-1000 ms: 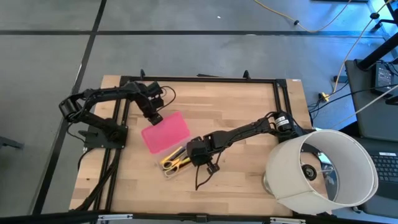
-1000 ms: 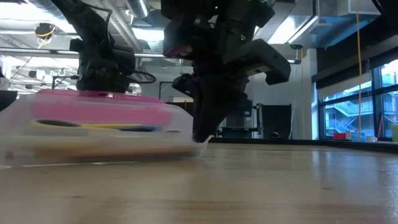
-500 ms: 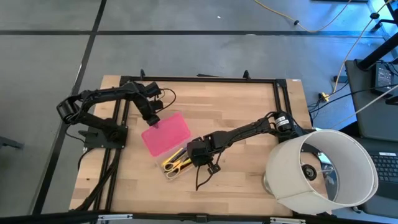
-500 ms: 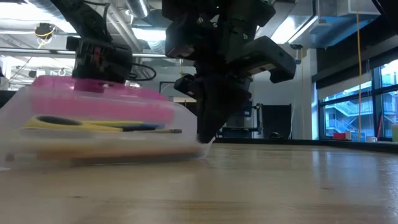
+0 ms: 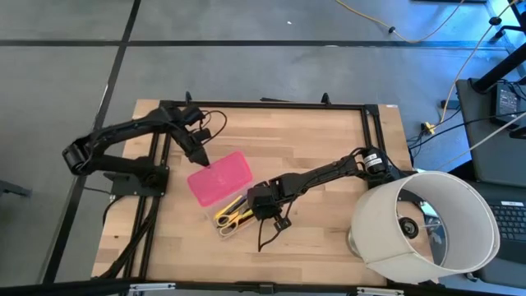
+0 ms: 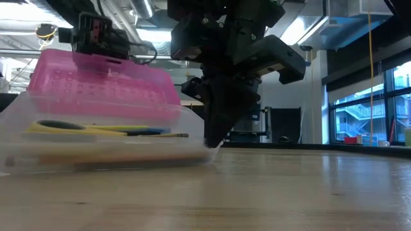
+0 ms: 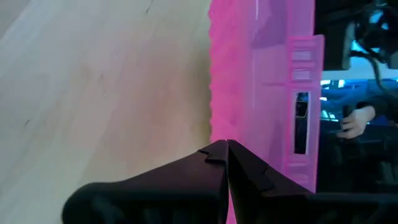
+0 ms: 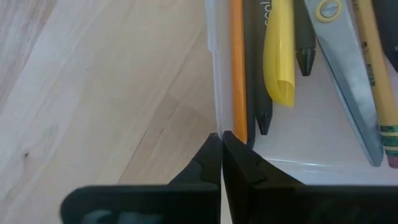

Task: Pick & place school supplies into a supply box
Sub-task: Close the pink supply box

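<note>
No readable text, label, brand, number or sign anywhere; faint print on a black pen (image 8: pixel 266 12) too cropped to read.

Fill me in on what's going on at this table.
The school supplies, namely pens, pencils and scissors, already lie in the clear supply box. The left hand is shut at the edge of the pink lid, which stands tilted over the box, not closed. The right hand is shut and braces the box's end wall against the wooden table.
</note>
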`<state>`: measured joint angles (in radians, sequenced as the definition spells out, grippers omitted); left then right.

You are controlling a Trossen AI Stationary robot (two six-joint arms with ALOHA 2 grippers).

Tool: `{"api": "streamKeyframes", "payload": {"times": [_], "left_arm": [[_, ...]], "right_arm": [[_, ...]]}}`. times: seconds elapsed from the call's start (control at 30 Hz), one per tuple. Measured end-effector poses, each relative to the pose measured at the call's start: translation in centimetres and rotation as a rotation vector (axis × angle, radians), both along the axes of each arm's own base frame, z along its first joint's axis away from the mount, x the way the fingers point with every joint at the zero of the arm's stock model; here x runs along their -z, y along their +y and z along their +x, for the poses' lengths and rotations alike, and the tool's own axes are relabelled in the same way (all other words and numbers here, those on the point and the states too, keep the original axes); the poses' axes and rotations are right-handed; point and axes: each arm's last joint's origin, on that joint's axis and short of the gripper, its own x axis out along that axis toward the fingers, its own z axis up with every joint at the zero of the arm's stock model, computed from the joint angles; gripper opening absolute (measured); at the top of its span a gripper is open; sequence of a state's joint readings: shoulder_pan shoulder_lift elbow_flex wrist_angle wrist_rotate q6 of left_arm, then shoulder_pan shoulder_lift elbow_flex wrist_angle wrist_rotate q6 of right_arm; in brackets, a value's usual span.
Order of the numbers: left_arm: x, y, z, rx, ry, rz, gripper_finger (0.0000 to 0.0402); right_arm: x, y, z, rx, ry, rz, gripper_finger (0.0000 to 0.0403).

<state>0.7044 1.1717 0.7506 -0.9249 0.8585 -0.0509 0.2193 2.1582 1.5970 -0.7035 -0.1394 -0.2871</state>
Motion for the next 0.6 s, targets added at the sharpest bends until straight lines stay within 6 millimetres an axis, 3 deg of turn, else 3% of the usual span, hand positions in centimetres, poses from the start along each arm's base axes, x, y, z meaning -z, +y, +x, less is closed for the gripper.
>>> {"api": "streamKeyframes", "payload": {"times": [0.23,0.6], "left_arm": [[-1.3,-1.1,0.0,-0.01,-0.05,0.011,0.0001],[-2.1,-3.2,2.1,0.06,-0.109,-0.025,0.0002]], "right_arm": [[0.0,-0.3,0.1,0.014,-0.001,0.003,0.0005],[-0.2,-1.6,0.6,0.075,-0.011,0.05,0.0005]]}}
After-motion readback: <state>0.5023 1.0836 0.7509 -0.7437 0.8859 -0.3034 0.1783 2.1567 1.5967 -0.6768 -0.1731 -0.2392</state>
